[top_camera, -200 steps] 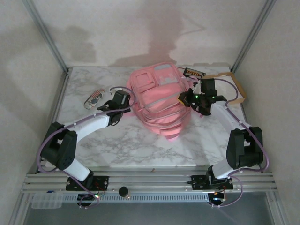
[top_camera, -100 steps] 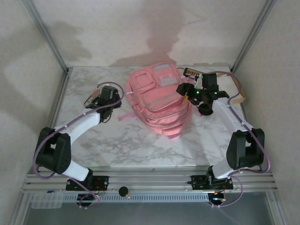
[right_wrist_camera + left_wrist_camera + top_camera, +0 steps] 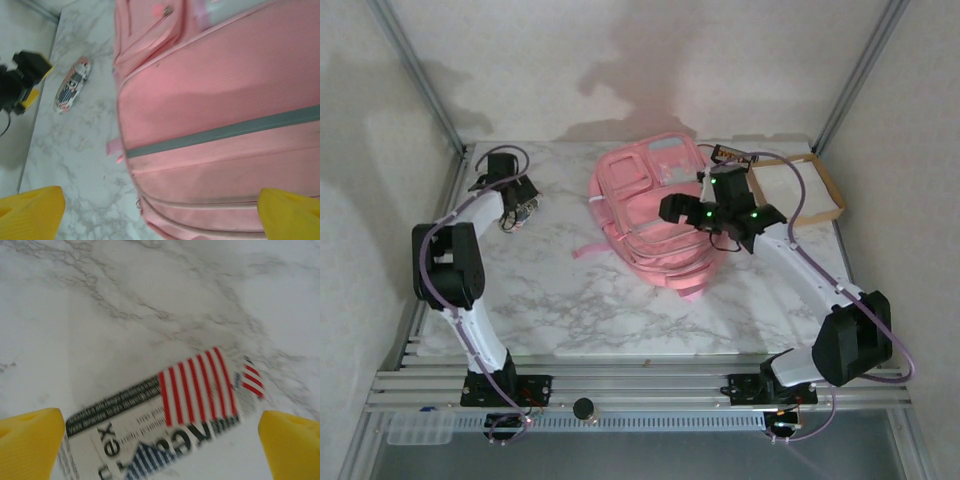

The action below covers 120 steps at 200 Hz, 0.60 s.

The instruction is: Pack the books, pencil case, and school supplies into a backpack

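l wrist view gave red stripes & print on glossy pouch (image 3: 165,415), a speck from top, left of puffy pink backpack (image 3: 650,215); l gripper (image 3: 160,440) hung spread over pouch, r gripper (image 3: 160,210) released over backpack

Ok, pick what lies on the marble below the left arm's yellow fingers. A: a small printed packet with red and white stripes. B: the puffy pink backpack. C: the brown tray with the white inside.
A: the left wrist view shows the small printed packet with red and white stripes lying on the marble table between the spread yellow fingers.
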Each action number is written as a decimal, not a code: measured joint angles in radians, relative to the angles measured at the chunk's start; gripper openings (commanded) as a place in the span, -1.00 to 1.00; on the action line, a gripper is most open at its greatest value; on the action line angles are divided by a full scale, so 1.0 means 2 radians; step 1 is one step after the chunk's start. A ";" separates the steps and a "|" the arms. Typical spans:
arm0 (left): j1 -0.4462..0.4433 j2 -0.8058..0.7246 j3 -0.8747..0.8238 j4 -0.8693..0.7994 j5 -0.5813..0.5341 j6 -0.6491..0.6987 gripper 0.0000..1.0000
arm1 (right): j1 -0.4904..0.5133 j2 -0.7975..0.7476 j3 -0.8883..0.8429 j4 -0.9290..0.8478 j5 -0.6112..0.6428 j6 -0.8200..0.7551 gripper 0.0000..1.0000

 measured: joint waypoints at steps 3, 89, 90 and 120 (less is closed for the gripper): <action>0.002 0.005 0.002 0.000 0.002 0.000 0.99 | 0.005 0.001 -0.001 0.002 0.000 0.000 0.97; 0.011 0.113 0.103 -0.028 0.066 0.020 0.99 | 0.078 0.048 -0.005 0.056 0.003 -0.002 0.97; 0.011 0.113 0.103 -0.028 0.067 0.019 0.99 | 0.078 0.049 -0.005 0.056 0.003 -0.002 0.97; 0.012 0.098 0.071 -0.003 0.088 -0.003 0.99 | 0.078 0.057 -0.005 0.058 0.003 -0.006 0.97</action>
